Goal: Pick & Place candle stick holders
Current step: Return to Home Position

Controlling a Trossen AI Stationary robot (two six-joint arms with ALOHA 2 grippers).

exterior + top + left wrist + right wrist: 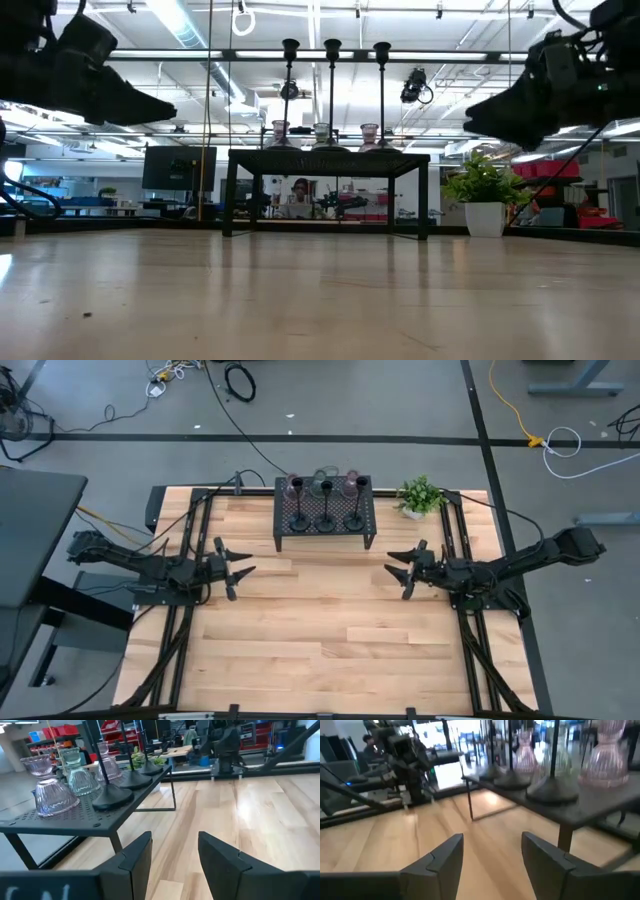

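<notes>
Three black candle stick holders (325,522) in a row on the mesh rack (279,510), far edge of the table (320,620) | three glass holders (323,483) just behind them on the same rack | left tool (243,563) fingers apart, empty, above the table left of the rack | right tool (389,563) fingers apart, empty, opposite, near the potted plant (420,495)

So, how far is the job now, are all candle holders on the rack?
Done: three black holders and three glass holders stand on the rack. In hand: nothing; the left gripper and right gripper hang open and empty over the table. Remaining: apparently nothing to place.
</notes>
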